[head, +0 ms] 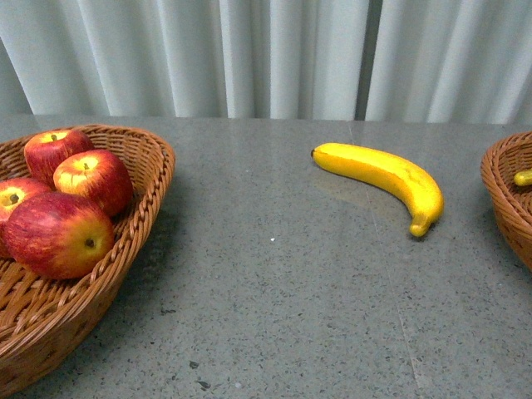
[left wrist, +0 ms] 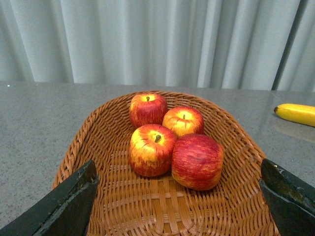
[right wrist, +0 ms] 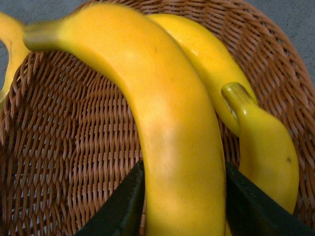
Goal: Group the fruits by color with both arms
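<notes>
Several red apples [head: 58,234] lie in the left wicker basket [head: 141,208]; they also show in the left wrist view [left wrist: 197,161]. One banana [head: 382,176] lies on the grey table. My left gripper [left wrist: 179,201] is open and empty, its fingers [left wrist: 69,204] spread above that basket's [left wrist: 147,206] near end. My right gripper [right wrist: 183,211] is shut on a banana [right wrist: 167,123], held over the right basket [right wrist: 74,147], where other bananas [right wrist: 266,147] lie. Neither arm shows in the front view.
The right basket's edge [head: 504,195] shows at the front view's right margin with a banana tip [head: 523,177] inside. Pale curtains [head: 266,58] hang behind the table [head: 274,299].
</notes>
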`<state>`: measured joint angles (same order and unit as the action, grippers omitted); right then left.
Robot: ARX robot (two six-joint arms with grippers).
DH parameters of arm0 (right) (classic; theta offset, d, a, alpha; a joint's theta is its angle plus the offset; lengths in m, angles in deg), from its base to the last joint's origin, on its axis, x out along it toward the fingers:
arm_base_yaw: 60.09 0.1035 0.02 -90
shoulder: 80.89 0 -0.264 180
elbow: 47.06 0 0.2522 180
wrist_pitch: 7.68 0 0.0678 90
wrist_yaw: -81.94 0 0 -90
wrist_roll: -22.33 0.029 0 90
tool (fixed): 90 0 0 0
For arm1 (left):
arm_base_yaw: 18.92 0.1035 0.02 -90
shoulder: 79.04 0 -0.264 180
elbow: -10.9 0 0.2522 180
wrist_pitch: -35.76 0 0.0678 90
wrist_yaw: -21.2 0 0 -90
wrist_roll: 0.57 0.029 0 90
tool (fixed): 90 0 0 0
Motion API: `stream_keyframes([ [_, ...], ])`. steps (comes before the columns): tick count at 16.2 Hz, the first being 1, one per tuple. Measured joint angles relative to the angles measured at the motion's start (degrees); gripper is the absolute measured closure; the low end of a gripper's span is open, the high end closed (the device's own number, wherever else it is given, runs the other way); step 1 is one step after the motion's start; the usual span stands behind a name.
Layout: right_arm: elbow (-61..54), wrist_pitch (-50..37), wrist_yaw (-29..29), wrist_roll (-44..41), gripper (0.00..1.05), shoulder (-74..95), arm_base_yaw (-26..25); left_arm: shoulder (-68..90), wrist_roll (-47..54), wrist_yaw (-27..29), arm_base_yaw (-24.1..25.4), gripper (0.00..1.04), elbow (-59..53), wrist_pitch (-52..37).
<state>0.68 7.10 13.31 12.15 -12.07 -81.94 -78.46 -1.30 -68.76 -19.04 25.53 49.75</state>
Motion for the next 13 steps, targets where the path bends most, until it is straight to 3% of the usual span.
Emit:
stream_keyframes([
  [5, 1.2, 1.2, 1.6, -0.1, 0.06, -3.8, 4.0, 0.0, 0.0, 0.0, 0.0, 0.07, 0.0, 0.0],
  [8, 5.4, -1.9, -1.0, 3.5, 0.06, -3.6, 10.1, 0.0, 0.0, 0.0, 0.0, 0.07, 0.0, 0.0],
  [13, 15.4, -9.8, -8.5, 10.7, 0.06, 8.9, 28.3, 0.0, 0.0, 0.0, 0.0, 0.07, 0.0, 0.0],
])
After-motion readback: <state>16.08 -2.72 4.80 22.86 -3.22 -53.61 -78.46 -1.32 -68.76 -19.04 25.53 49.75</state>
